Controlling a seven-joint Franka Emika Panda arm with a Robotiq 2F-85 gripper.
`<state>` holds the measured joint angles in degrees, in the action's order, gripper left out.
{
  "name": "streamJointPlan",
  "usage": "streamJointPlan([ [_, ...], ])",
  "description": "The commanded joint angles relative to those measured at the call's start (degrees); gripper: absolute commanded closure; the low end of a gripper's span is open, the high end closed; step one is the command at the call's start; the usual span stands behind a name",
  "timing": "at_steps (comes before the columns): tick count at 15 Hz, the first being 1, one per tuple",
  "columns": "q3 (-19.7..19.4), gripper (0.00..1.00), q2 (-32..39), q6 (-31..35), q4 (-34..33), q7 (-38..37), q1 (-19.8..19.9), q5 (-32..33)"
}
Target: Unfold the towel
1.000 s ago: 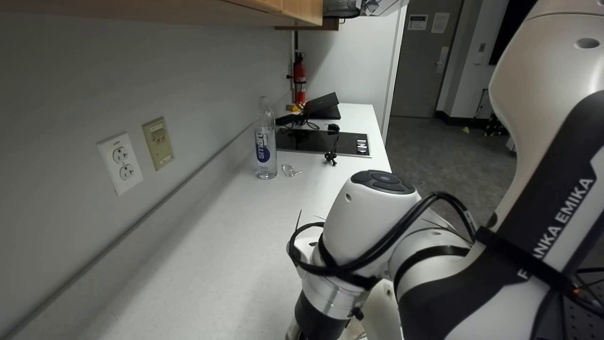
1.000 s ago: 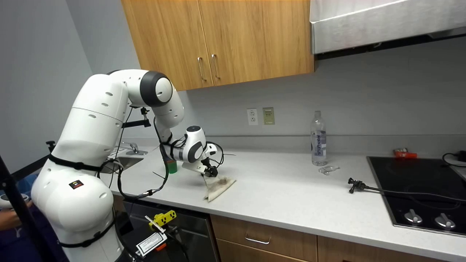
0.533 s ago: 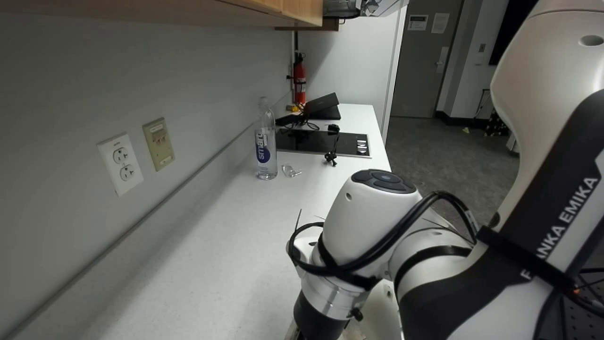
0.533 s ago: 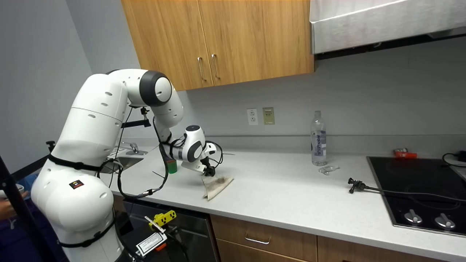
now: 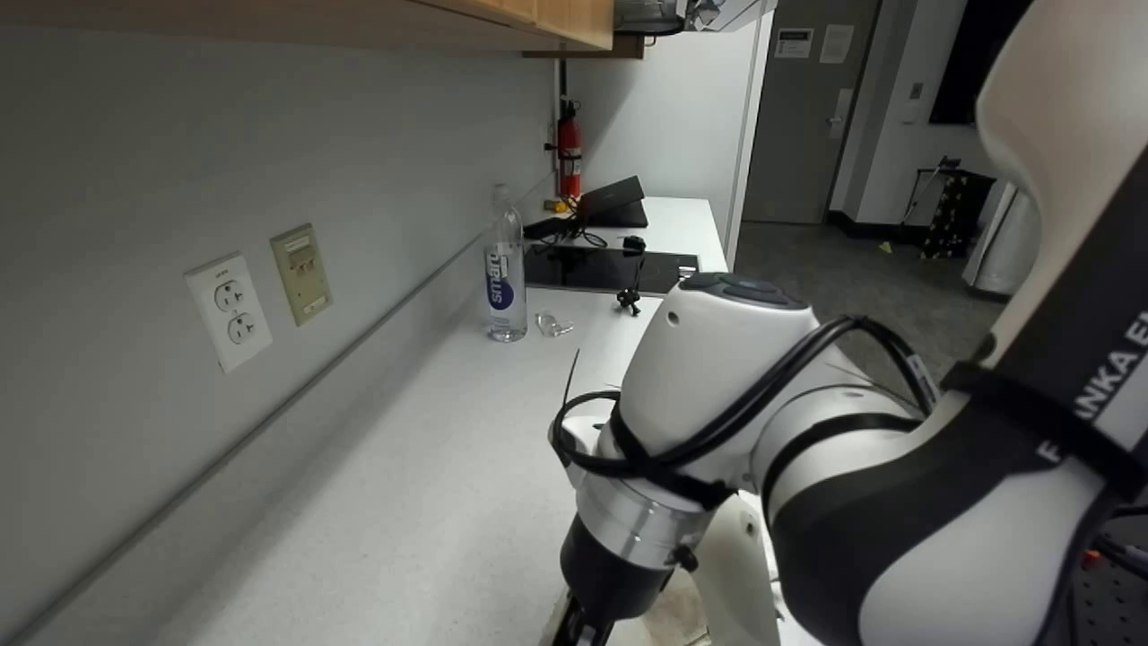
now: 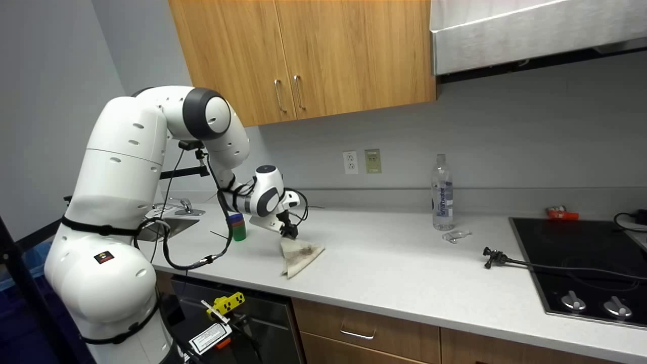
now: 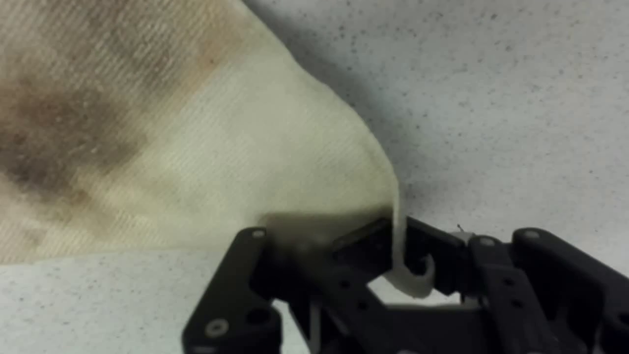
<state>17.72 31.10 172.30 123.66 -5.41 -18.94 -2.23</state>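
Towel (image 6: 302, 258) is lying on the pale countertop (image 6: 384, 273), stained face up, while one corner is rising toward my gripper (image 7: 399, 241), showing higher in an exterior view than half a second ago. My arm (image 6: 126, 136) is drawing back and up, now revealing blue atop a green container (image 6: 239, 232). My gripper is pinching the towel's edge, a small tail curling past its tips, the rest spreading away from it
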Motion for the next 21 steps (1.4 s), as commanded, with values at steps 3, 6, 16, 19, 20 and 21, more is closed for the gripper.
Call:
streamJointPlan([
  [3, 0.7, 1.00, -11.0, -7.2, 5.4, 0.2, 2.0, -1.6],
  [6, -0.6, 1.00, -13.8, -9.9, 6.7, 0.9, 2.7, -1.2],
  [16, -26.0, 1.00, -19.9, -12.9, 10.1, -21.0, -7.8, 33.8],
  [19, -30.2, 1.00, -20.8, -17.1, 10.1, -29.6, -9.8, 44.6],
  [20, -30.8, 1.00, -21.0, -18.8, 9.9, -32.2, -10.3, 47.3],
  [21, -31.0, 1.00, -21.1, -20.3, 10.0, -34.0, -10.6, 49.0],
])
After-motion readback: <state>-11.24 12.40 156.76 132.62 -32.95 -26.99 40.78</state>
